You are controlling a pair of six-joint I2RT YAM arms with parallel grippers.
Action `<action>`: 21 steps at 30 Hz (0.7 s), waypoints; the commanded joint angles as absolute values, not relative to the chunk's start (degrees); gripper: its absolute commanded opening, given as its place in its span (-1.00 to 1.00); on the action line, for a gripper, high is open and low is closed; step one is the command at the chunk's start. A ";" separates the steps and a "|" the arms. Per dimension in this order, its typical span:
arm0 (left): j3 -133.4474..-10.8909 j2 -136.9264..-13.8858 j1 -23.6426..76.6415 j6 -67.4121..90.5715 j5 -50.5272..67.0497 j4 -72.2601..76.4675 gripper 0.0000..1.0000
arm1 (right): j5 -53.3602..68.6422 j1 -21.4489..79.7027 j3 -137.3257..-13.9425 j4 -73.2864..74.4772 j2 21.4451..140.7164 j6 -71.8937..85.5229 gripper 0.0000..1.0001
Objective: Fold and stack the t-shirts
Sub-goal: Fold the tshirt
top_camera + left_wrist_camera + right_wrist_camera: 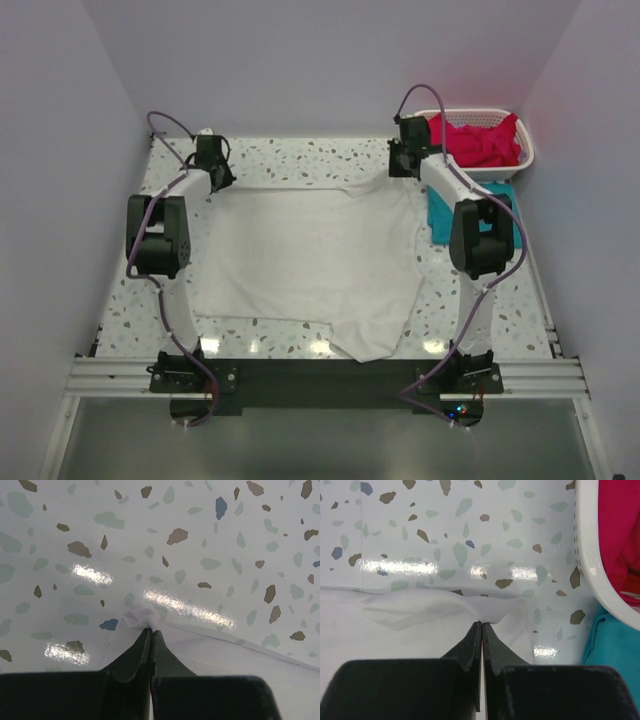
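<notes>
White t-shirt lies spread on the speckled table. Left gripper and right gripper each pinch a far corner, jaws clamped tight on fabric.

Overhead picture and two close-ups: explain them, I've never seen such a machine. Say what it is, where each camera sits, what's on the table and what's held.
Two robot arms are bolted to the table. The wide picture looks down from above; each close-up comes from a wrist camera. A white t-shirt lies spread flat. The left gripper and right gripper are each shut on its far edge. At the right: a white basket holding red-pink shirts, a teal shirt beside it.
</notes>
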State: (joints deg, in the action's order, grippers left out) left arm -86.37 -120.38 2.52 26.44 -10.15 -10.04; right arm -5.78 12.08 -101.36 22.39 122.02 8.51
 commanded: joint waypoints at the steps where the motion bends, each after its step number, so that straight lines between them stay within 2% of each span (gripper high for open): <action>1: -88.77 -117.08 1.49 27.69 -8.70 -10.10 -1.00 | -2.03 11.87 -104.85 26.09 118.92 12.39 -1.00; 6: -86.50 -112.95 1.41 27.42 -8.79 -13.01 -1.00 | -1.32 11.87 -102.31 31.10 114.27 14.94 -1.00; 13: -79.29 -106.71 0.88 27.86 -9.49 -14.41 -1.00 | -3.51 11.87 -90.19 32.69 102.67 16.79 -1.00; 21: -73.75 -101.78 0.00 28.74 -8.88 -18.46 -1.00 | -2.11 11.87 -80.96 35.51 94.93 18.63 -1.00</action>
State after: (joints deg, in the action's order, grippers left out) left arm -75.48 -104.97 0.84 27.59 -9.08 -16.29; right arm -2.92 11.99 -83.22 33.23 98.15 16.91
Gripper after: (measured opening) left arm 0.018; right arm 0.007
